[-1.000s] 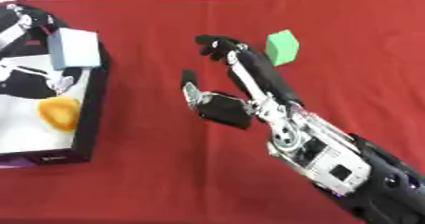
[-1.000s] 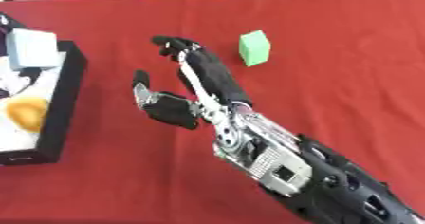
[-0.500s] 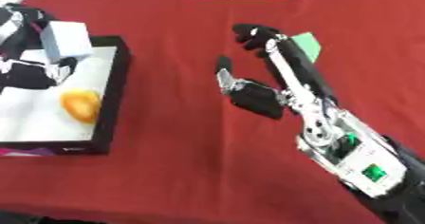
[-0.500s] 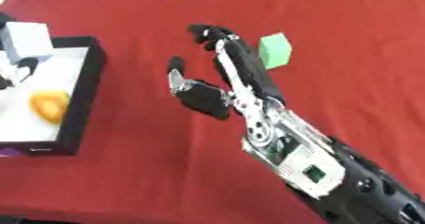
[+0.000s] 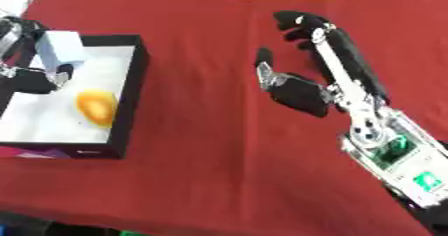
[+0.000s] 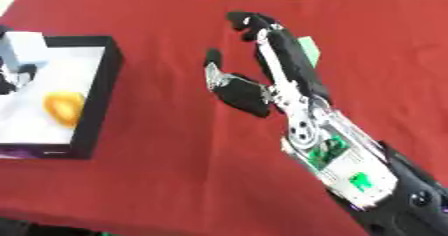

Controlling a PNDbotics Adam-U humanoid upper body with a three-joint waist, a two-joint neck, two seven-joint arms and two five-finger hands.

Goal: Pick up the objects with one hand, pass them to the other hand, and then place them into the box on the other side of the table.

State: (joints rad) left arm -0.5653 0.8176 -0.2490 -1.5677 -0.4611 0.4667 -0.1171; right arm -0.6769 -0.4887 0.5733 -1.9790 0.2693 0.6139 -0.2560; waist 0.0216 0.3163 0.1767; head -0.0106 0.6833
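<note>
Right hand (image 6: 262,82) is reaching over the red table (image 5: 201,145) toward its far right part, fingers straight and spread, holding nothing. You're hovering over the green block (image 6: 307,50), which is mostly hidden behind the fingers, and you're not touching it. Left hand (image 5: 31,62) is sitting over the box (image 5: 131,80) at the left edge, fingers seeming curled round a pale block (image 5: 63,50). An orange thing (image 5: 96,107) is lying inside the box. Step looks like the place: next you're needing to lower the left hand and let go of the pale block in the box.
</note>
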